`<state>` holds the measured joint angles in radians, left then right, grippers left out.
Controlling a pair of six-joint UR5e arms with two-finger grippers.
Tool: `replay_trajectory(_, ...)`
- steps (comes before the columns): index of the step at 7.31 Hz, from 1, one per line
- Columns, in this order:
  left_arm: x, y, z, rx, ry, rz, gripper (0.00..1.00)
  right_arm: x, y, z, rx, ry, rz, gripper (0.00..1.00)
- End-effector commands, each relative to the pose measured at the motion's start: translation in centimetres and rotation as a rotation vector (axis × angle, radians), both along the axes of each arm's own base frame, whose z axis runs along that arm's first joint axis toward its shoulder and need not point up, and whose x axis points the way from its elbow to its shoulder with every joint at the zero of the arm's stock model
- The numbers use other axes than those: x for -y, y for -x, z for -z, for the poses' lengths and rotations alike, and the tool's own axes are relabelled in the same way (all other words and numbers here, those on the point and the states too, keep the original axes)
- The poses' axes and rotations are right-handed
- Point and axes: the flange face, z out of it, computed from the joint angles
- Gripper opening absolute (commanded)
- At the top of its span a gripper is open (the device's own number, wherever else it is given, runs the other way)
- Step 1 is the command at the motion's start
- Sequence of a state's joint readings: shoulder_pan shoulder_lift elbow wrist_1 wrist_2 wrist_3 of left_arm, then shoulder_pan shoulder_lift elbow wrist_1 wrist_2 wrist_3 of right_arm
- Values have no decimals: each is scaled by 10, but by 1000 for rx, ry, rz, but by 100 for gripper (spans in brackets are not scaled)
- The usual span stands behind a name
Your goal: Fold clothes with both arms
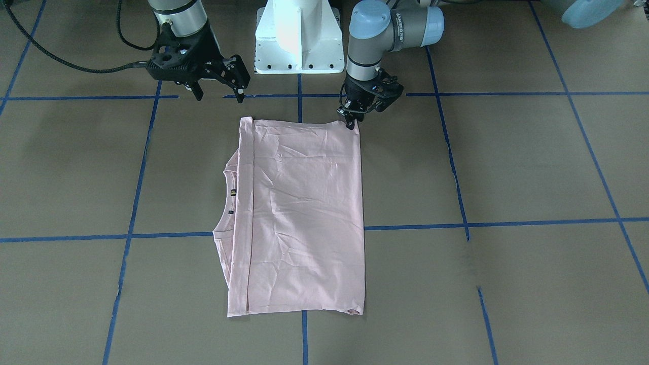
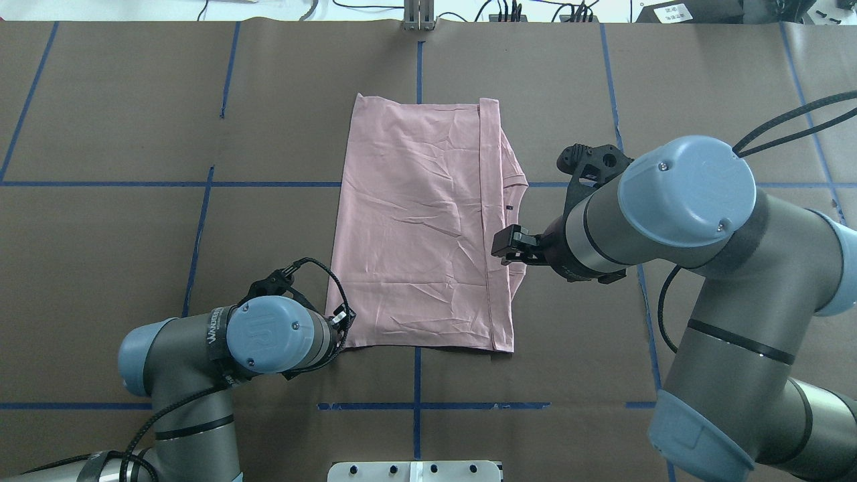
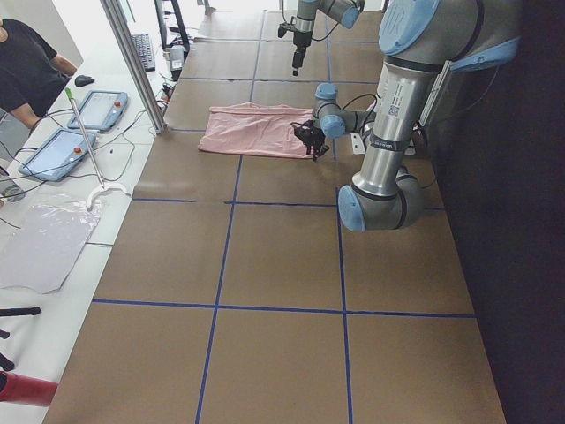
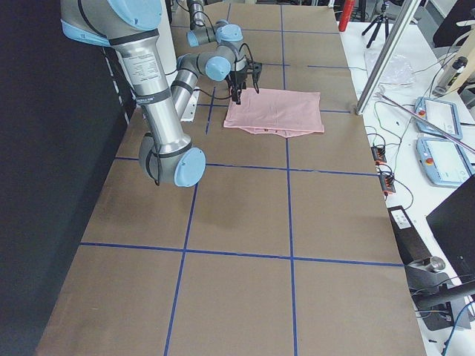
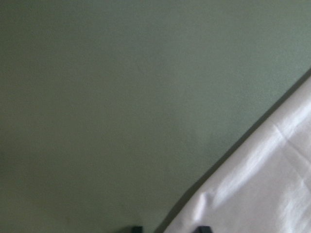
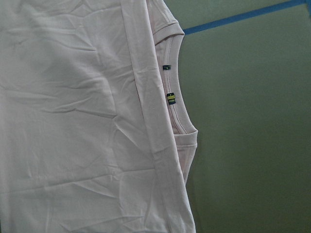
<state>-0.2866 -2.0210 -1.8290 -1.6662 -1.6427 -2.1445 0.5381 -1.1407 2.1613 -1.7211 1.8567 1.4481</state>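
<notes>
overhead exterior: pale pink t-shirt (image 2: 415, 221) lies flat, plain side up, mid-bench. it is already doubled into a rectangle, with the collar (image 2: 512, 194) peeking out on my right side. its long axis runs straight away from the robot, near hem to far hem.

left gripper (image 1: 351, 121) is down at the near left corner of the cloth, touching it. the left wrist view shows two finger tips (image 5: 204, 228) with a small gap and the corner lying between them. i cannot tell if they have bitten the cloth or only straddle it.

right gripper (image 1: 219, 94) hangs clear above the bench on the collar side, fingers spread wide, holding nothing. its wrist view looks down on the collar and hem strip. the two fixed views disagree on which spot it is over, so i won't fix it.

judgement: the left arm is the nearer one and set on its corner. the next fold likely runs along the long axis, and the right arm has yet to drop onto the near right corner.

bench (image 2: 134, 134) is brown paper with a blue tape grid (image 2: 268, 184). beyond the far edge is a white side table with tablets (image 3: 97, 110), and a person (image 3: 26, 62) sits there.
</notes>
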Motion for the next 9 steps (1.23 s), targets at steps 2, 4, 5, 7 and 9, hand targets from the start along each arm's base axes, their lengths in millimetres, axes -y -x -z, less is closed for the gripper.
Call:
replay_trajectory(2, -1, 4, 7, -15, -10, -1, 0, 0, -1, 0, 1, 0, 0, 100)
replay_trajectory(4, 1, 9, 8, -15, -33, -18, 0, -1, 0, 0, 3, 17, -11, 100)
replay_trajectory(5, 4, 16, 13, -19, -76, -47, 0, -2, 5, 1, 16, 97, -68, 100)
replay_trajectory(7, 7, 21, 16, -11, -147, -101, 0, -17, 25, -2, 20, 211, -115, 100)
replay_trajectory(9, 7, 22, 18, -16, -149, -103, 0, -30, 77, -19, -39, 297, -173, 100)
